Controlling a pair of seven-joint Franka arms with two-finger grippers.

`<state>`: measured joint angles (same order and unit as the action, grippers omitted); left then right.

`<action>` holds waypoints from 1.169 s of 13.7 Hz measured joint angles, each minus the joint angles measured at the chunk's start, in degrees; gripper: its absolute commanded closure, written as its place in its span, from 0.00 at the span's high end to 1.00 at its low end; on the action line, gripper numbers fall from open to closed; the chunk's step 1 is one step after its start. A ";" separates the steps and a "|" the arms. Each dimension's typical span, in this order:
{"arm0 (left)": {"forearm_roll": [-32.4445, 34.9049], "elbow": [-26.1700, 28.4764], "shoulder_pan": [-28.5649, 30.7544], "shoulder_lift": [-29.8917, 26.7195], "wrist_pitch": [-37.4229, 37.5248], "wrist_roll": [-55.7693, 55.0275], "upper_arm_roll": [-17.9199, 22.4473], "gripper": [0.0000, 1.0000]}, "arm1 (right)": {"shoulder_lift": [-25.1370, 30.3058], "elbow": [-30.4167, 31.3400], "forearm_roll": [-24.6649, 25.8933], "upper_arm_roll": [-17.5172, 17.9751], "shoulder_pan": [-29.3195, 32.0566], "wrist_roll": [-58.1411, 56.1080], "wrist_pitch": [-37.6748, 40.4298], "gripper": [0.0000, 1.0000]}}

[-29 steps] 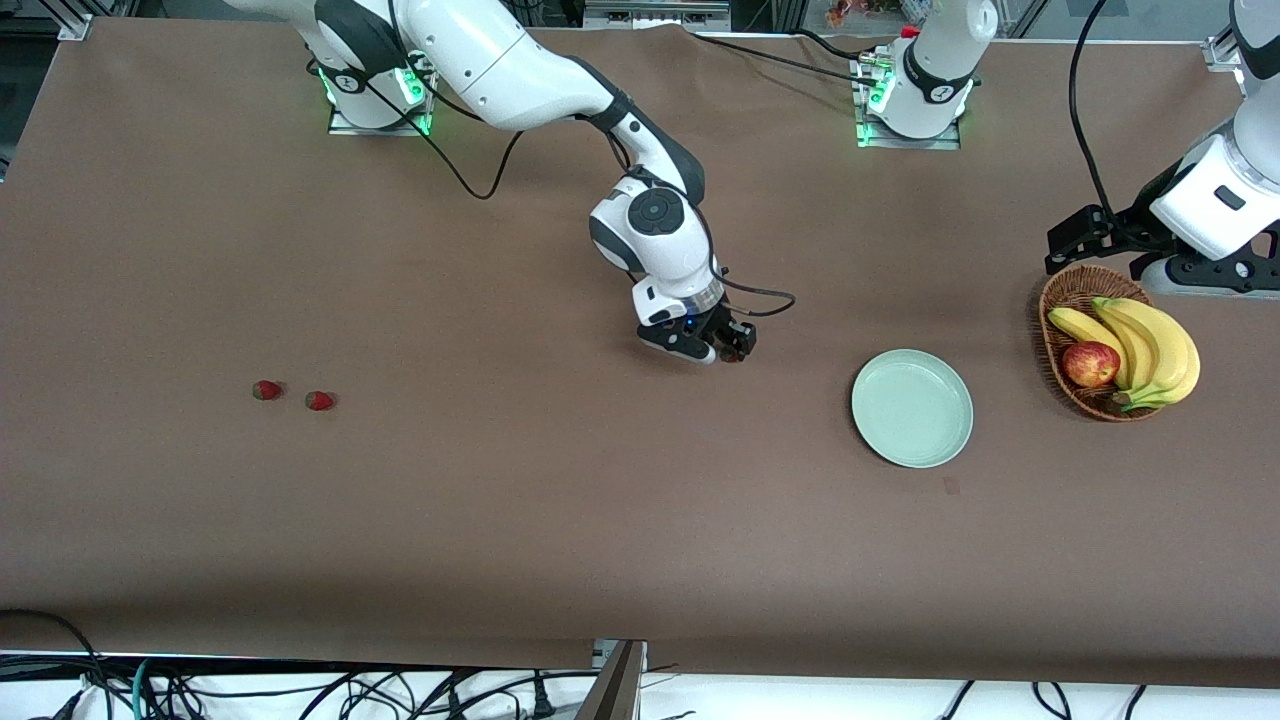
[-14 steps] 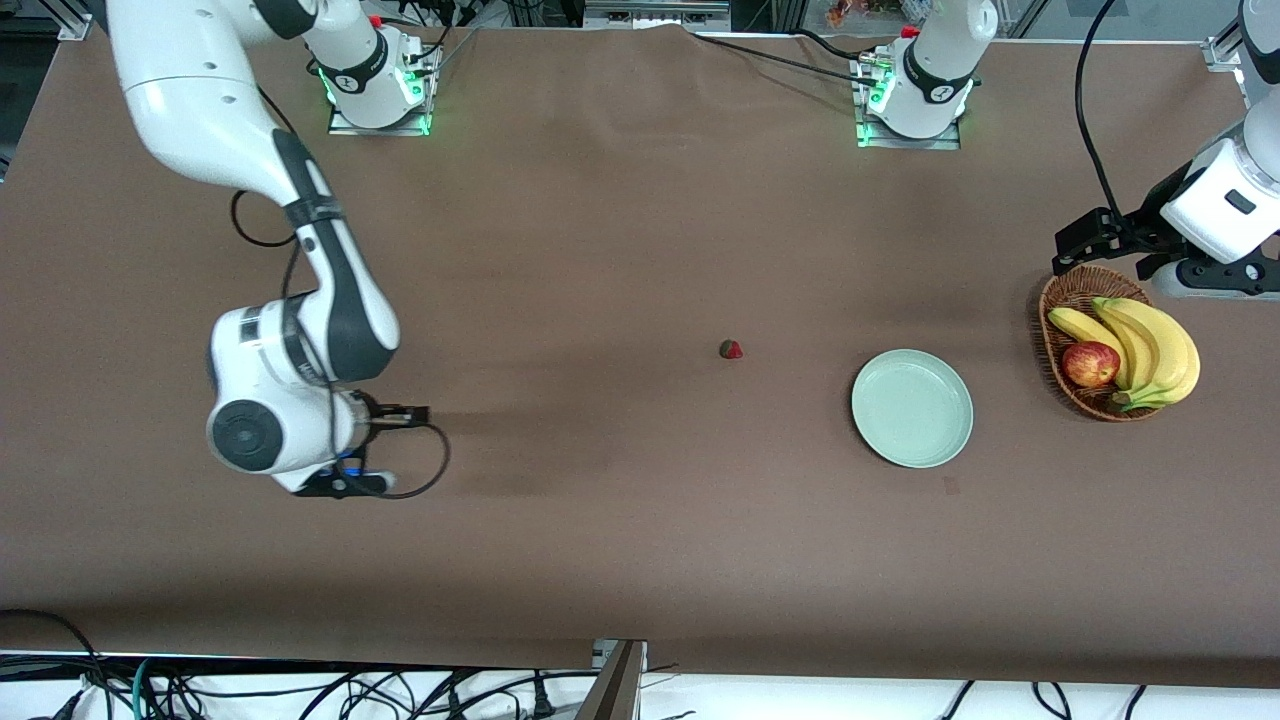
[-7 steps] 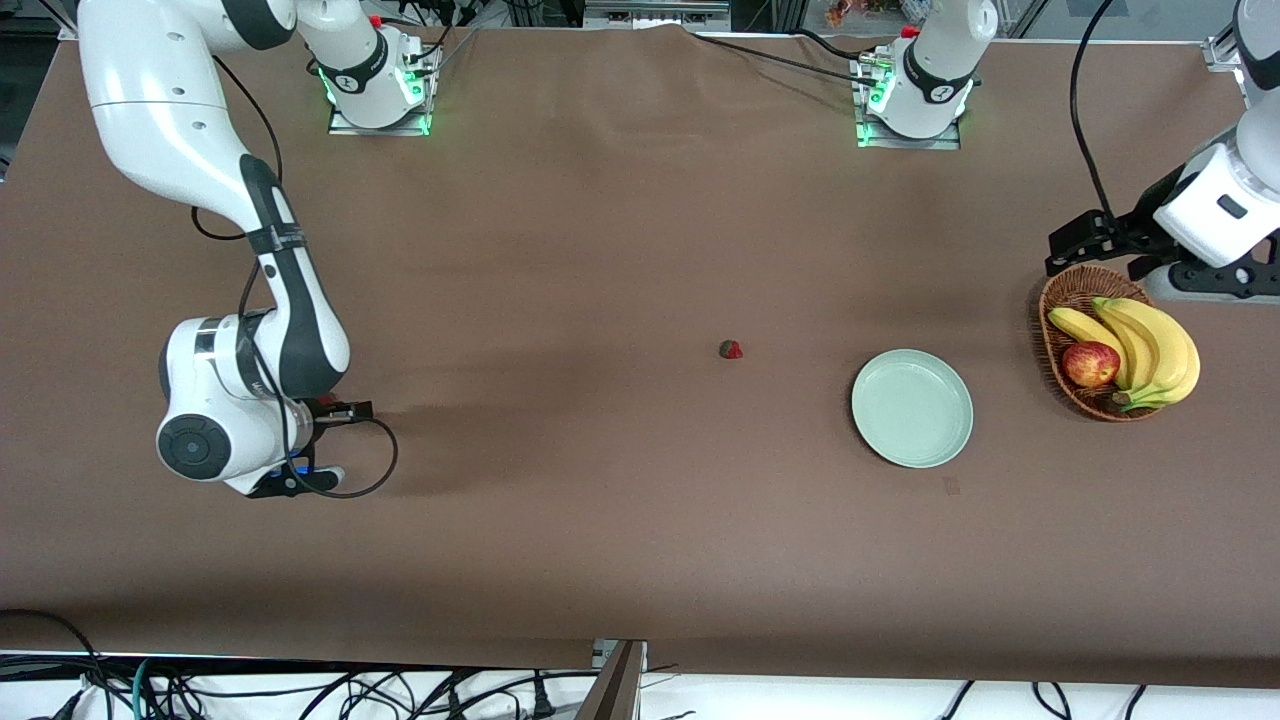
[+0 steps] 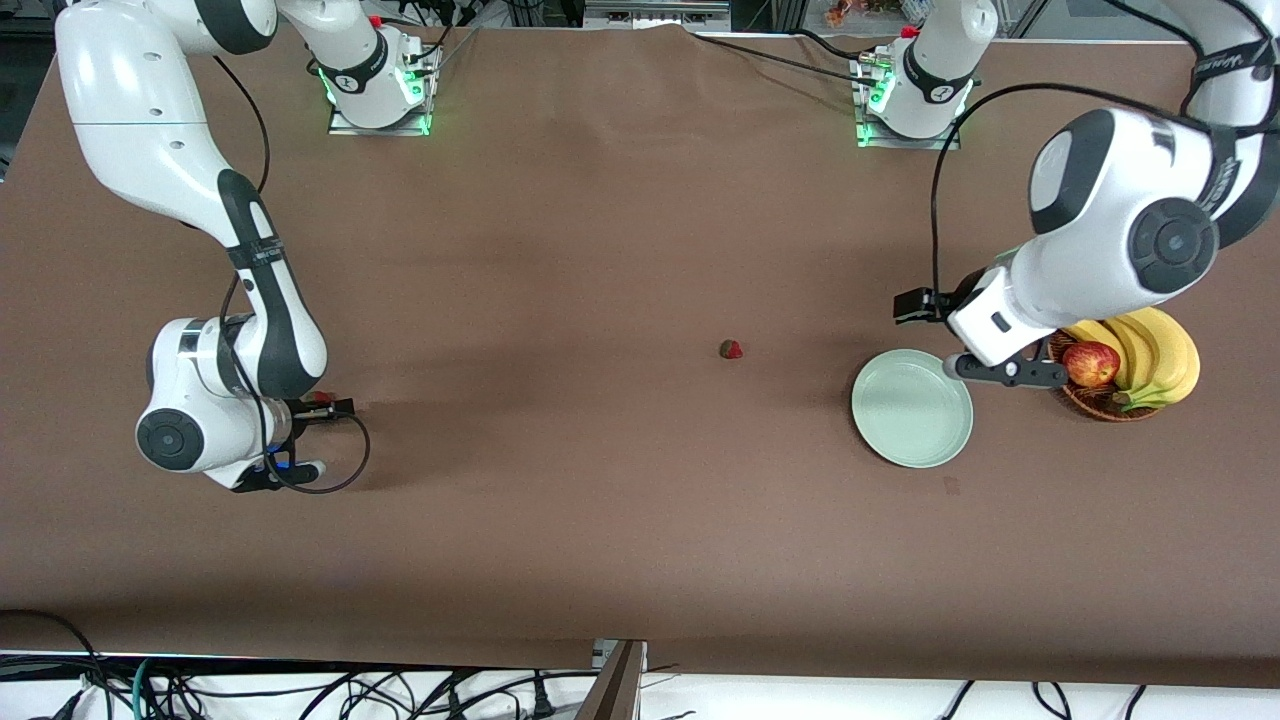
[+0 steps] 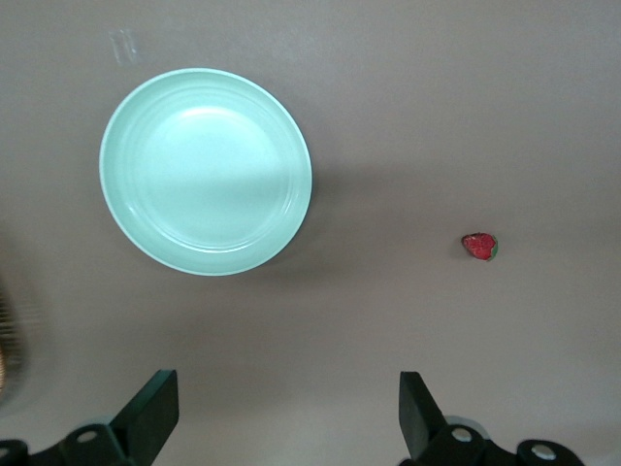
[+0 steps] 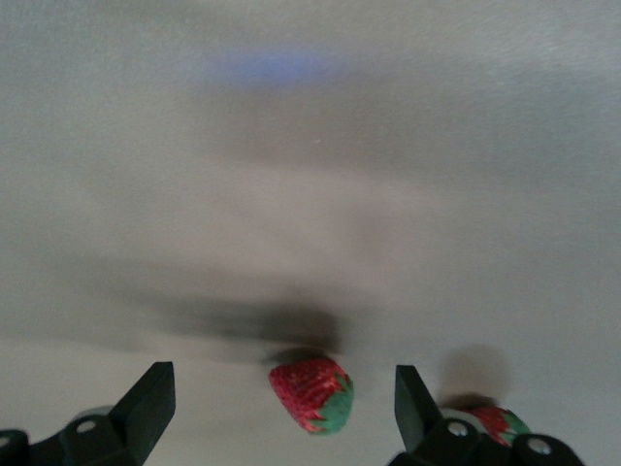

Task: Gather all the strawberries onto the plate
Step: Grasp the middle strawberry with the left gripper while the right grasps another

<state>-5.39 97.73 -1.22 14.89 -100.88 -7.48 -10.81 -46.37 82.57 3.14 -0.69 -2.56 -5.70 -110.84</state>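
Note:
One strawberry lies on the brown table, apart from the pale green plate, which holds nothing. Both show in the left wrist view, the plate and the strawberry. My left gripper hangs open and empty over the plate's rim on the basket side; its own view shows it open. My right gripper is low at the right arm's end of the table and hides two strawberries in the front view. Its wrist view shows it open with one strawberry between the fingers, untouched. Another strawberry lies just outside one finger.
A brown wicker basket with an apple and bananas stands beside the plate toward the left arm's end. Cables hang along the table's front edge.
My right arm left a strawberry mid-table, swung to its own end and settled low over the two strawberries there. My left arm swung in from beside the basket to the plate's rim.

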 measured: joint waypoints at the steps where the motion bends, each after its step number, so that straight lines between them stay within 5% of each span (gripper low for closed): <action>1: 0.00 -0.14 0.08 0.23 -0.03 -0.16 0.15 1.00 | 0.00 0.36 -0.18 0.00 -0.05 0.00 -0.25 1.00; 4: -0.04 -0.51 -2.91 0.61 -0.74 -11.27 -0.82 1.00 | 0.01 1.04 -0.36 0.00 -0.04 0.00 -0.45 0.97; 6: -0.01 -0.18 -8.29 3.06 -4.81 -20.40 -1.38 1.00 | 0.01 1.42 -0.36 0.00 -0.03 0.00 -0.46 0.46; 9: -0.01 0.43 -13.18 9.81 -13.13 -29.68 -1.47 1.00 | 0.03 1.72 -0.36 0.00 -0.03 -0.01 -0.45 0.05; 16: 3.44 4.47 -20.17 21.62 -33.26 -45.23 -1.35 1.00 | 1.05 1.62 -4.32 0.12 -0.05 -0.01 -0.58 0.00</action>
<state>-1.95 102.21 -21.38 36.51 -134.14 -52.71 -12.16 -45.32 84.20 -1.18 -0.57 -2.61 -5.71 -111.42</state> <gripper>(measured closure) 0.000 0.652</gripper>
